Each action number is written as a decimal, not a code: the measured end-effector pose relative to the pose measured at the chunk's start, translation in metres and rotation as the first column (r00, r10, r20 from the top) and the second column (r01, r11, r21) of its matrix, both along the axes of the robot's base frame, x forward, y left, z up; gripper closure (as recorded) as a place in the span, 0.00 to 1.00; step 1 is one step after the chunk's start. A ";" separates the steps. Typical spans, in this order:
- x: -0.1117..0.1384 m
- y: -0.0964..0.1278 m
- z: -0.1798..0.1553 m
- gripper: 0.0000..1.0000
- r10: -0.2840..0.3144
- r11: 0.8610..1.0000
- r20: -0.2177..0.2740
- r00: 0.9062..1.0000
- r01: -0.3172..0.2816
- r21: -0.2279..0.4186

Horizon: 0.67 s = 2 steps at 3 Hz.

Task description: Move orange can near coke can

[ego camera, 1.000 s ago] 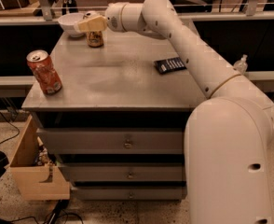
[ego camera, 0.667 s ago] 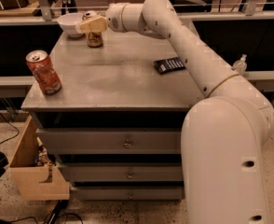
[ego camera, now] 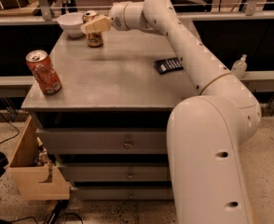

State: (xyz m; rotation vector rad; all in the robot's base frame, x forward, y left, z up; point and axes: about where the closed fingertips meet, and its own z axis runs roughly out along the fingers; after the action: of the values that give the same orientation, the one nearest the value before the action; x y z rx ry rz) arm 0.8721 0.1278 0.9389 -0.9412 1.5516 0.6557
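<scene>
**Only the arm moved in the last second: orange can not yet lifted**

You had the end effector (ego camera: 96, 24) at the upper part of the orange can (ego camera: 94, 38), which stood upright at the far left of the bench (ego camera: 113, 78), just beside a white bowl (ego camera: 71, 24). Compared with a second earlier, the near part of the arm had shifted left. The arm still reached across the bench and the can sat on the same spot, its base apparently resting on the surface.

Whether the end effector was clamped on the can or only spread around it could not be told from this view, because its pale tip overlapped the can's top and hid the contact.

The coke can (ego camera: 44, 73) stood upright at the near left corner, well apart from the orange can. A dark flat device (ego camera: 168, 65) lay off to the right, away from the line between the two cans.

My reading: you were still lining up the grasp, and the carry toward the coke can had not begun — the whole move was left to do.
</scene>
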 end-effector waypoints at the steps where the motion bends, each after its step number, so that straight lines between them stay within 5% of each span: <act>1: 0.006 0.003 -0.002 0.00 -0.041 0.999 -0.030 0.999 0.041 -0.007; 2: 0.008 0.007 -0.002 0.00 -0.066 0.998 -0.051 0.997 0.066 0.003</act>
State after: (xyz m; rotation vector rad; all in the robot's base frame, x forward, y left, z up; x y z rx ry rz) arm 0.8797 0.1346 0.9372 -0.8720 1.6186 0.6396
